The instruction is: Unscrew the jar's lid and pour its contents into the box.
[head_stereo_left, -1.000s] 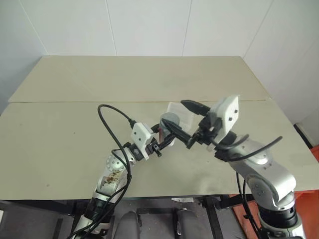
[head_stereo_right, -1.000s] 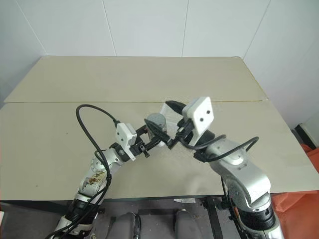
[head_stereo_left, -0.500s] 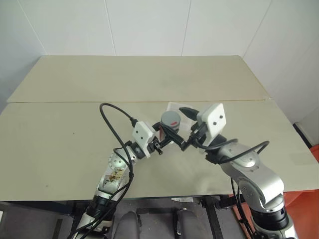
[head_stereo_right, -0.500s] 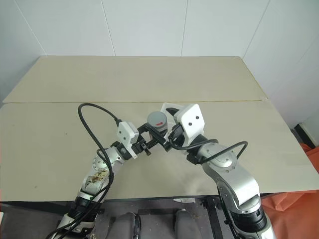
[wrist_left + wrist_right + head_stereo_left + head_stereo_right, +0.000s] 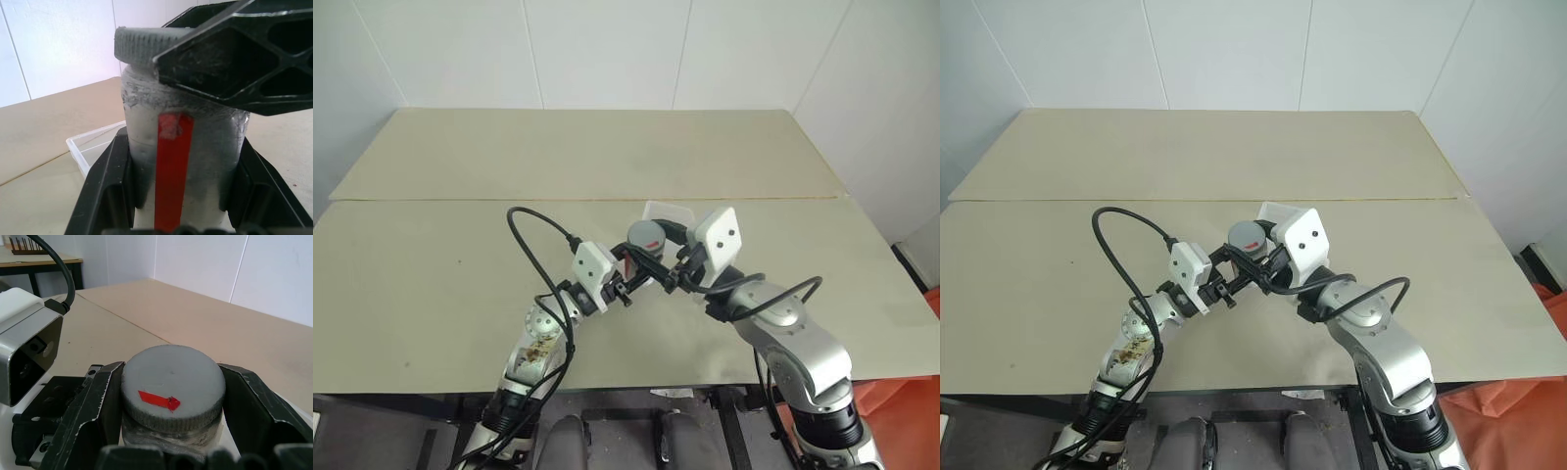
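Jar (image 5: 641, 257) upright above the counter (image 5: 431, 284), between both claws — left claw (image 5: 636, 269) on its body, right claw (image 5: 171, 401) on the lid (image 5: 172, 383). Box (image 5: 668, 212) just behind.

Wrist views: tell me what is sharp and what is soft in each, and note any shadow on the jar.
Left wrist view: the jar and its red stripe are sharp, the box behind is softer, and the right gripper's finger shades the jar's shoulder. Right wrist view: the lid with its red mark is crisp between the fingers, the table behind is slightly soft.
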`<action>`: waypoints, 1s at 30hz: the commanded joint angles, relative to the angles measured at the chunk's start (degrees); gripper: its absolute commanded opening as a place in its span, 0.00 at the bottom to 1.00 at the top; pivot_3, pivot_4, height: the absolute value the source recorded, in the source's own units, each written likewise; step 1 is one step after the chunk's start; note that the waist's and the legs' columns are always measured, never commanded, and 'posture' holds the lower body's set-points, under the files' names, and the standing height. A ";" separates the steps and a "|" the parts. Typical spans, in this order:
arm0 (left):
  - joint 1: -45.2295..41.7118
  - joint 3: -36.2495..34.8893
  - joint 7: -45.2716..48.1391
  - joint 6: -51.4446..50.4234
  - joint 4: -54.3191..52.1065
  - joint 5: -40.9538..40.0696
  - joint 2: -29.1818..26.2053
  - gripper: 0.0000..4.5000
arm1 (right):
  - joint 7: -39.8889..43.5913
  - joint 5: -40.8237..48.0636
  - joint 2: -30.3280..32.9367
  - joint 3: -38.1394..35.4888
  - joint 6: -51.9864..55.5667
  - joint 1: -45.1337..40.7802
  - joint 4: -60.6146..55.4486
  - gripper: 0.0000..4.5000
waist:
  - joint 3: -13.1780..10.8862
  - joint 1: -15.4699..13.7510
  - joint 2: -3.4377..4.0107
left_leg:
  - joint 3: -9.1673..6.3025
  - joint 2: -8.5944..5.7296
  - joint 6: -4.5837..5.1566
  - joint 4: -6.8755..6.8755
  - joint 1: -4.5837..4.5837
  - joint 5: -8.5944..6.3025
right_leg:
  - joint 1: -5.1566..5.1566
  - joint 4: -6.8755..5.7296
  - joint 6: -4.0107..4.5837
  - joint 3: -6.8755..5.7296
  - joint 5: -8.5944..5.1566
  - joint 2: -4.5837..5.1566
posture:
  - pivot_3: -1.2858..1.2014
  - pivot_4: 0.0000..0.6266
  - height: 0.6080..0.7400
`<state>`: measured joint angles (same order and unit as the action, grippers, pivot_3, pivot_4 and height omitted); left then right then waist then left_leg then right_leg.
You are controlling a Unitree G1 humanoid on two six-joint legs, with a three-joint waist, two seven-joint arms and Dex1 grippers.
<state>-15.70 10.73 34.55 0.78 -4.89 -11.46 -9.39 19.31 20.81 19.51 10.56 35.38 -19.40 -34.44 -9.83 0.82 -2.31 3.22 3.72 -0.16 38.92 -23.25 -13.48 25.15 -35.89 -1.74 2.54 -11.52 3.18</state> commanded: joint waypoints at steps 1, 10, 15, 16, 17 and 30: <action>-0.64 0.21 0.81 0.71 -1.93 -0.78 0.04 0.43 | -0.28 -1.65 -0.23 -0.36 -1.74 -0.12 -1.47 0.62 | 0.00 0.00 0.00 | 0.00 0.00 0.00 0.00 0.00 0.00 | 0.00 0.00 0.00 0.00 0.00 0.00 | 0.52 0.24 1.00; 0.69 1.53 6.34 -1.16 -5.31 -5.39 -1.53 0.43 | 18.71 7.43 5.33 -4.63 -7.93 -2.68 4.09 0.62 | 0.00 0.01 0.00 | 0.01 0.00 0.00 0.01 0.00 0.00 | -0.02 0.02 0.00 0.00 0.00 0.01 | 0.52 0.24 1.00; 0.88 2.31 9.29 -3.42 -7.36 -7.89 -2.94 0.43 | 37.29 11.93 8.61 -4.59 -11.90 -11.31 16.24 0.62 | 0.00 0.32 0.00 | 0.00 0.02 0.00 -0.01 0.09 0.00 | -0.04 -0.01 -0.03 0.00 -0.01 -0.03 | 0.52 0.24 1.00; 0.84 2.49 9.52 -3.54 -7.46 -8.01 -3.04 0.43 | 41.38 11.74 9.34 -3.81 -12.89 -13.57 19.30 0.62 | 0.00 0.29 0.00 | -0.01 0.03 0.01 0.00 0.10 0.00 | -0.05 -0.02 -0.04 0.01 -0.02 -0.05 | 0.52 0.24 1.00; 0.87 2.69 9.68 -3.54 -7.66 -8.03 -3.09 0.43 | 45.84 11.44 10.15 -2.75 -13.37 -16.31 22.85 0.62 | 0.00 0.24 0.00 | -0.01 0.03 0.03 0.00 0.11 0.01 | -0.05 -0.03 -0.03 0.01 -0.02 -0.05 | 0.52 0.24 1.00; 3.68 4.15 7.07 -3.29 -10.03 -6.53 -1.56 0.43 | 73.19 14.86 10.15 15.39 -32.11 -42.10 62.46 0.62 | -0.02 0.03 0.03 | 0.02 0.03 0.04 -0.08 0.06 0.02 | 0.00 0.00 0.15 0.00 0.06 -0.04 | 0.52 0.24 1.00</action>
<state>-11.45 10.85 40.55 -2.85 -11.05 -18.28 -12.47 89.87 32.91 30.13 22.70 6.30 -58.84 27.28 -9.85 0.84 -2.28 3.23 3.75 -0.12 38.84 -23.19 -13.46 25.14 -35.89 -1.58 2.53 -11.47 3.15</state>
